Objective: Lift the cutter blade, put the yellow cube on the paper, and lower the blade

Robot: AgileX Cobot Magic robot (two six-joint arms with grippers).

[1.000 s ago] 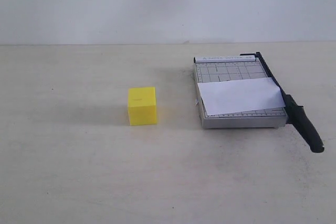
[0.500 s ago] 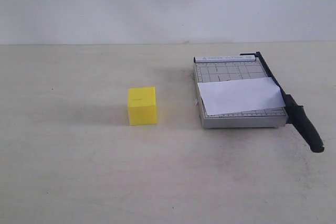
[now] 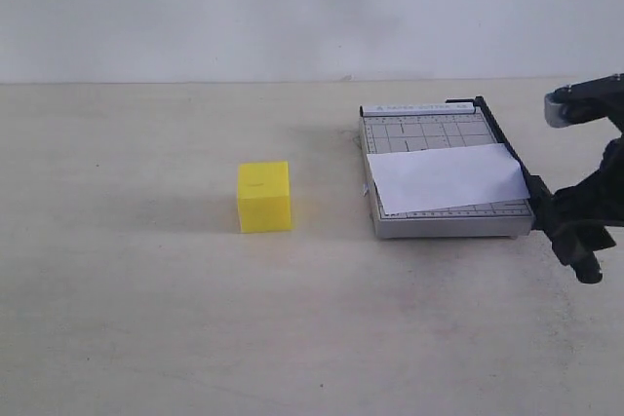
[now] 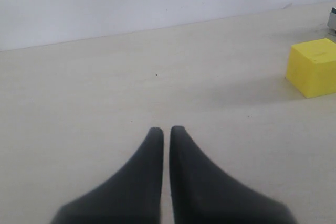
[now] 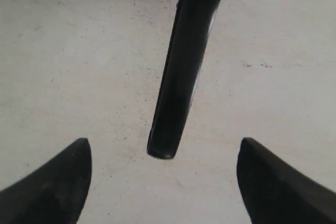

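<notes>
Your right hand (image 5: 164, 148) is spread wide and holds nothing. Its two fingers (image 5: 50, 187) stand well apart, one on each side of the free end of the handle of the cutter blade (image 5: 184, 66), and neither touches it. In the exterior view that hand sits at the right edge of the scene, in front of the handle's end. The blade is down, lying along the right edge of the grey gridded trimmer base (image 3: 429, 129). The paper (image 3: 448, 177) lies across the base, slightly askew, with its right end reaching the blade. The yellow cube (image 3: 264, 197) stands on the counter (image 3: 146, 319) left of the trimmer, well apart from it and not on the paper. Your left hand (image 4: 164, 129) is clenched with nothing between its fingers, above the counter, with the cube ahead of it and off to one side.
</notes>
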